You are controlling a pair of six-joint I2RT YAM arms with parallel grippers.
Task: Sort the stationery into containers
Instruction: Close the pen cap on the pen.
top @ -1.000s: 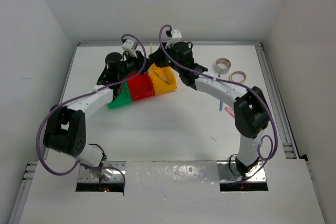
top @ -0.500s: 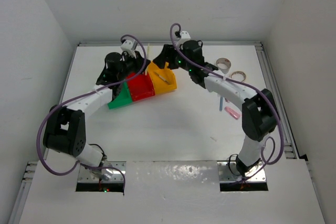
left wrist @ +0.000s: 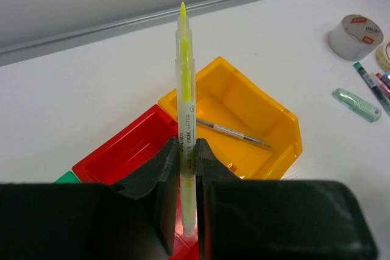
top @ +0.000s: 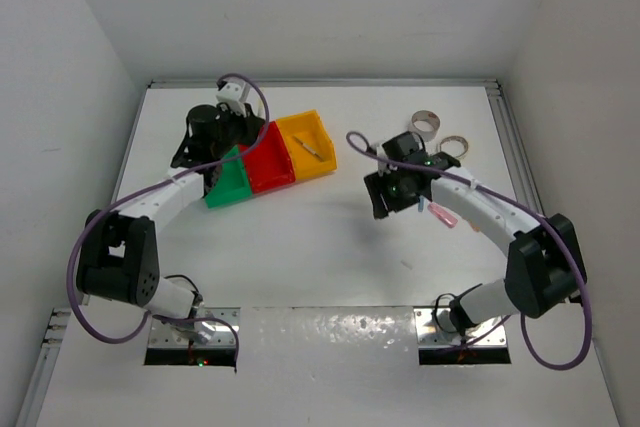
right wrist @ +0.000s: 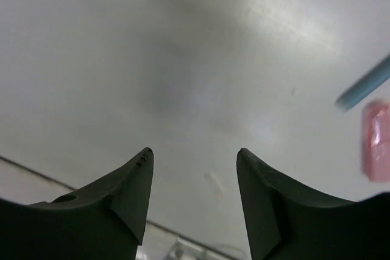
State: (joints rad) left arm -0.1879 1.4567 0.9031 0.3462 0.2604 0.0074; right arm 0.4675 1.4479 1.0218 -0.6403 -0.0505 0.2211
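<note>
Top external view: three small open plastic bins sit joined in a row on the white surface (top: 320, 247): a green bin (top: 232, 187), a red bin (top: 268, 165) and a yellow bin (top: 305, 142). A grey-white tape roll (top: 424, 125) and a tan tape roll (top: 453, 145) lie well apart from them, on the right. A short pink stick (top: 441, 215) lies on the right too.

Left wrist view: the left gripper (left wrist: 186, 150) is pinching a long yellow highlighter pen (left wrist: 184, 77) that stands straight up. Its low end shows over the red bin. A thin silver pen (left wrist: 234, 132) lies inside the yellow bin. A pale-green stick (left wrist: 356, 103) lies near the grey-white tape roll.

Right wrist view: the right gripper (right wrist: 194, 150) is spread wide, and a small whitish piece on the surface shows between its fingers. The short pink stick and a blue pen (right wrist: 364, 83) lie off to one side.
</note>
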